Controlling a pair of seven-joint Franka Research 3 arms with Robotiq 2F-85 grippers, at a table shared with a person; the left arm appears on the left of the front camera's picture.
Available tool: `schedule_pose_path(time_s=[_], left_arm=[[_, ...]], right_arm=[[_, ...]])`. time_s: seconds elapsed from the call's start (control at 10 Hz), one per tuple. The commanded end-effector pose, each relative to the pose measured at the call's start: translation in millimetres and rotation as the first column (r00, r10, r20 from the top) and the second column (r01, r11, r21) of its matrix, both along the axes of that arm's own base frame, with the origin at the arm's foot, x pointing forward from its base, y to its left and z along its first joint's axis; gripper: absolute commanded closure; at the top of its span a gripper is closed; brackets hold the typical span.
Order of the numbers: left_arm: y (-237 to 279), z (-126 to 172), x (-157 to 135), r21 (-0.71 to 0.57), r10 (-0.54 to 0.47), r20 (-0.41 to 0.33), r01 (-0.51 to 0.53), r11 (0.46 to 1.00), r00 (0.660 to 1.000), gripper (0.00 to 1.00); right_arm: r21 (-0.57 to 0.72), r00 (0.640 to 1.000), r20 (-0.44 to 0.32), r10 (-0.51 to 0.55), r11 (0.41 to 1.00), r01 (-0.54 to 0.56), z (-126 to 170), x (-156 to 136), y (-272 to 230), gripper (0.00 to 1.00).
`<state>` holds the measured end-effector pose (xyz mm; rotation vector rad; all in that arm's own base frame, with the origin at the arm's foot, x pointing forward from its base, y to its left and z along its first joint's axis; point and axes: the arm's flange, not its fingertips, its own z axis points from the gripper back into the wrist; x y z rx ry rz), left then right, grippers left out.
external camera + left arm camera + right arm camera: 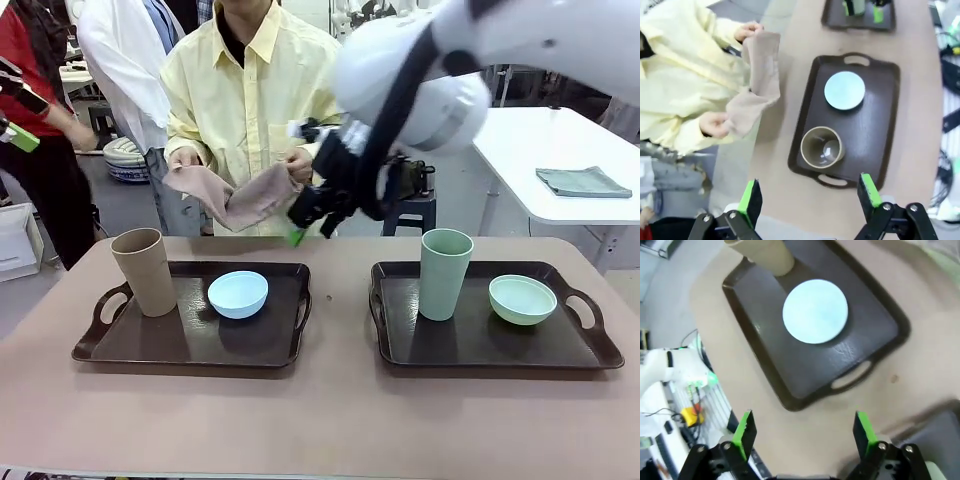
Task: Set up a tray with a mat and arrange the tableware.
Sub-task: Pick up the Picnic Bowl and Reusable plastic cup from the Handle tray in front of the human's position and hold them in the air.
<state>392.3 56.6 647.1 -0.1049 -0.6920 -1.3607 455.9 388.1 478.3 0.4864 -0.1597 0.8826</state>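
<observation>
Two dark brown trays lie on the table. The left tray [190,345] carries a tan cup [144,271] and a light blue bowl [238,294]. On the right tray [480,345] stand a pale green cup [445,273] and a pale green bowl [522,299]. At the far side a person holds up a beige mat [232,195] in both hands. My right gripper [305,225] hangs open above the table's far edge between the trays; its wrist view looks down on the blue bowl [815,311]. My left gripper [810,195] is open high off to the left of the left tray.
The table's front strip [320,420] is bare brown surface. A white table with a folded grey cloth [583,181] stands at the back right. Other people stand behind on the left.
</observation>
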Motion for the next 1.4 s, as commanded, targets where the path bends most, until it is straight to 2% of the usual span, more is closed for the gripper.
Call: schedule_pose_path(time_s=[0.0, 0.1, 0.2, 0.4, 0.7, 0.8, 0.9, 1.0, 1.3], left_arm=[[25, -24, 40, -0.013, -0.113, -0.089, 0.112, 0.994, 0.99, 0.0], [26, -43, 50, -0.024, -0.158, -0.146, 0.156, 0.987, 0.977, 0.0], [22, -59, 58, -0.03, -0.21, -0.166, 0.208, 0.978, 0.963, 0.0], [25, -95, 67, -0.059, -0.285, -0.188, 0.279, 0.959, 0.94, 0.0], [45, -146, 69, -0.163, -0.381, -0.198, 0.353, 0.921, 0.903, 0.0], [45, -155, 68, -0.192, -0.373, -0.204, 0.337, 0.922, 0.905, 0.0], [44, -149, 65, -0.141, -0.257, -0.198, 0.232, 0.962, 0.946, 0.0], [43, -151, 66, -0.147, -0.354, -0.218, 0.328, 0.933, 0.909, 0.0], [43, -151, 66, -0.147, -0.354, -0.218, 0.328, 0.933, 0.909, 0.0]], right_arm=[[-0.081, 0.995, -0.092, -0.038, 0.996, 0.031, 4, 25, 42, 0.0], [-0.129, 0.99, -0.121, -0.073, 0.99, 0.057, -5, 30, 62, 0.0], [-0.177, 0.984, -0.141, -0.111, 0.98, 0.085, -16, 37, 75, 0.0], [-0.251, 0.97, -0.163, -0.182, 0.958, 0.137, -39, 50, 89, 0.0], [-0.324, 0.955, -0.191, -0.226, 0.933, 0.155, -76, 61, 101, 0.0], [-0.319, 0.956, -0.188, -0.223, 0.935, 0.155, -79, 62, 100, 0.0], [-0.286, 0.959, -0.194, -0.206, 0.947, 0.146, -81, 54, 90, 0.0], [-0.286, 0.959, -0.194, -0.206, 0.947, 0.146, -81, 54, 90, 0.0], [-0.286, 0.959, -0.194, -0.206, 0.947, 0.146, -81, 54, 90, 0.0]])
